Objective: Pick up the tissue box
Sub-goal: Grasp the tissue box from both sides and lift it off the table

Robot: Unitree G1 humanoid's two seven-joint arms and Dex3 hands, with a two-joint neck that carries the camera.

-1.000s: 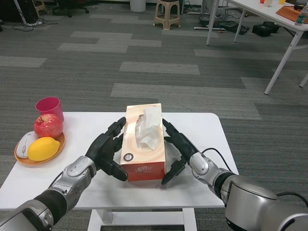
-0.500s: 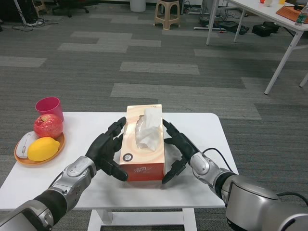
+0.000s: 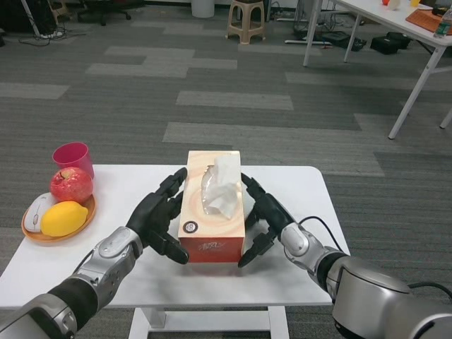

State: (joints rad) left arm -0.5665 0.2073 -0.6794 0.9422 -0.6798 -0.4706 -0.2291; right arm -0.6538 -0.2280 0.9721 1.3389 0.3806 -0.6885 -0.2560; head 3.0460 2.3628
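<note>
**benchwatcher:** Hands first, since they're nearest. Left hand [image 3: 161,217] is pressing flat against the left side of the tissue box [image 3: 212,208], right hand [image 3: 263,219] is doing the same on the right side, fingers [image 3: 174,185] stretched along the carton rather than curled. So the box is being squeezed between the two palms, sitting mid-bench, a bit toward the front edge of the white bench [image 3: 296,185].

**servo_sam:** Anything changing versus a second ago?

**benchwatcher:** Yeah, the box is showing higher in the picture and more squared-up now, and both hands are riding up with it. The plate and cup aren't shifting at all, so it isn't the camera. I'm reading that as the lift getting started, though I can't tell if the bottom is actually clearing the bench yet.

**servo_sam:** Any writing on it?

**benchwatcher:** A round dark logo is sitting on the top near corner and there's white script on the orange front face, but it's too small for me to read. White tissue [image 3: 217,191] is poking out of the slot.

**servo_sam:** And further back?

**benchwatcher:** Off to the left, an orange plate [image 3: 86,212] is carrying a lemon [image 3: 63,217], a red apple [image 3: 70,185] and a white mouse [image 3: 34,212], with a pink cup [image 3: 73,157] just behind. All well apart from the box.
</note>
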